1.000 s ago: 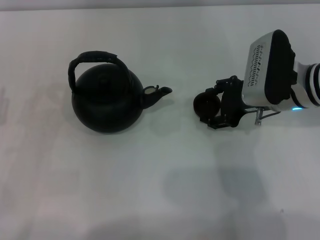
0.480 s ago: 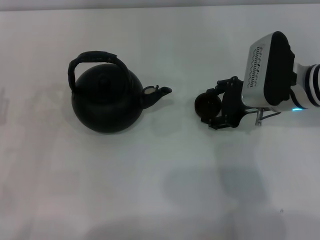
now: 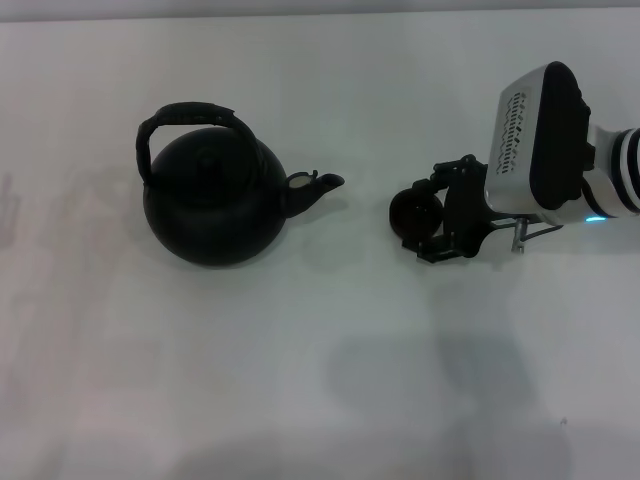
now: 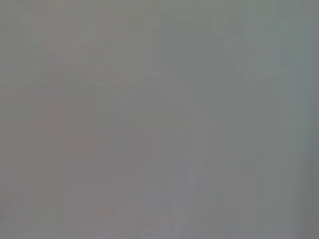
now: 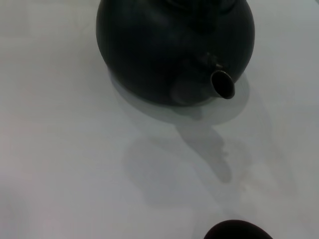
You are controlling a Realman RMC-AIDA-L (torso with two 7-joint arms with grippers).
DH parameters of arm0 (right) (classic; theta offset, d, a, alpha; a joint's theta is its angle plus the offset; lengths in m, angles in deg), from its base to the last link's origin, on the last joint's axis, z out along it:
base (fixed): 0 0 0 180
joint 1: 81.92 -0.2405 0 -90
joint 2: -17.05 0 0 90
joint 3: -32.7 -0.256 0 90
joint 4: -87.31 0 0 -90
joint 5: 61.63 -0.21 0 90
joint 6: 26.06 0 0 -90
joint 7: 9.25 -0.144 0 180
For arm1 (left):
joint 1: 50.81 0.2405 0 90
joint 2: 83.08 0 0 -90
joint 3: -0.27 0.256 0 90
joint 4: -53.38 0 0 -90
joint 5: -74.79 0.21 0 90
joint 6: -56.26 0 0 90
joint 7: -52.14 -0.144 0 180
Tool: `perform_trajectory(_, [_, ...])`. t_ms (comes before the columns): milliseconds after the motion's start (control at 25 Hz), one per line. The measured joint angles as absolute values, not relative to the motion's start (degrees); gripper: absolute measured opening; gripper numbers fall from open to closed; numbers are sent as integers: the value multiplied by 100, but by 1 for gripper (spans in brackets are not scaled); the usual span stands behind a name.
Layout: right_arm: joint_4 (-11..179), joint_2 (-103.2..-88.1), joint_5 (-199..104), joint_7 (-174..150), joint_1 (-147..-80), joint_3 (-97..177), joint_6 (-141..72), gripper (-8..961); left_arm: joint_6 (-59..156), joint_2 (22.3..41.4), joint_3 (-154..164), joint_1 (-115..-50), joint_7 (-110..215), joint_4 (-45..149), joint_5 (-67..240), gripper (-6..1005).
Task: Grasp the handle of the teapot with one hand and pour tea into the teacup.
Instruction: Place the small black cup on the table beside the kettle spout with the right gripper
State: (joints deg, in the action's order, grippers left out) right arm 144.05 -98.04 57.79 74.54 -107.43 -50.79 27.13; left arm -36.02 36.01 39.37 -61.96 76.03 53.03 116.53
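On white desk: teapot left, spout toward teacup, handle ungrasped. Right claw brackets teacup; whether clenched on it, cannot tell. Left claw unseen. Risk: claw nudge tips tiny cup or drags it from pour spot.

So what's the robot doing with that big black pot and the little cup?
The right gripper is at the tiny dark round teacup, its fingers on either side of it; whether they are squeezing it cannot be told. The large round black teapot sits alone on the white table, its spout pointing toward the cup. Nothing holds its arched dark handle, so no tea is being poured. The left gripper is out of sight.
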Motion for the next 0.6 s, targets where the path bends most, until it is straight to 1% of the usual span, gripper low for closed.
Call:
perform_trajectory(200, [14405,-9801,5796,7425,-10779,-5092,2743,779,-3602,3601,3938,-6198,7594,5303,11653,618])
perform_trajectory(440, [14406,-9799,5797,7403,-10806,-5194,2856,868,-3602,3601,3945,-6189,7591,5303,11653,618])
perform_trajectory(600, [14455,-9798,5774,7400,-10805,-5340,2982,868,-3603,3601,3952,-6167,7589,5303,11653,618])
